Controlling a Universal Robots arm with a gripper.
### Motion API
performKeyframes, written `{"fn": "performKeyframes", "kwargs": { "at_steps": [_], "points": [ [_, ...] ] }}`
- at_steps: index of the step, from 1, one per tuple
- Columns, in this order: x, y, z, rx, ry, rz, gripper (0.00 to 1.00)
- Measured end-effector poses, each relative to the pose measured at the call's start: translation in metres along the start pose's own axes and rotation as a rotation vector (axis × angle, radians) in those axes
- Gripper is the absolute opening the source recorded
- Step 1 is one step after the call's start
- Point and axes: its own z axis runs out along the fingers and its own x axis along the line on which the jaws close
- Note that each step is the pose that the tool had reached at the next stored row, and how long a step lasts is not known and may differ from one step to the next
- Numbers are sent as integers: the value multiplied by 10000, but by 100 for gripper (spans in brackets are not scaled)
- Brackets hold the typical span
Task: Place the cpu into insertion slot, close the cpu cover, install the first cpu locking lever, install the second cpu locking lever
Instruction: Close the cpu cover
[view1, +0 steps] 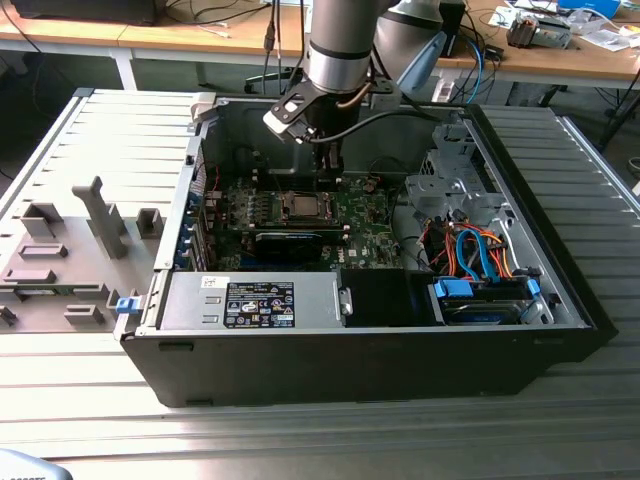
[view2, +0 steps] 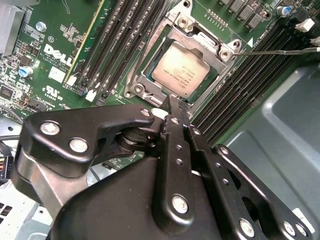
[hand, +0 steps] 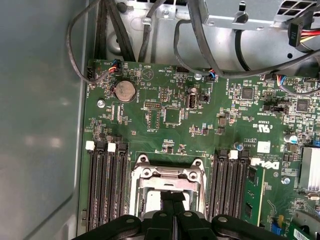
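The cpu (view2: 181, 75) lay seated under the lowered cpu cover (view2: 200, 36). The gripper (view2: 174, 103), fingers pressed together and holding nothing, stood at the cover's edge. One locking lever (view2: 280, 50) appeared unlatched.

Open computer case (view1: 350, 365) on slatted metal table (view1: 300, 440).

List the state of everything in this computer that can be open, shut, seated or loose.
Chip, seated flat.
Cover, down over the chip.
Lever, sticking out sideways, seemingly unlatched.
Gripper, shut, tips beside the cover.
Case, open, side off.
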Motion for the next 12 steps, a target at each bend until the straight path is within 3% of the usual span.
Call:
{"fn": "performKeyframes", "kwargs": {
  "at_steps": [12],
  "points": [
    [2,-22,6,0,0,-1,11]
  ]
}}
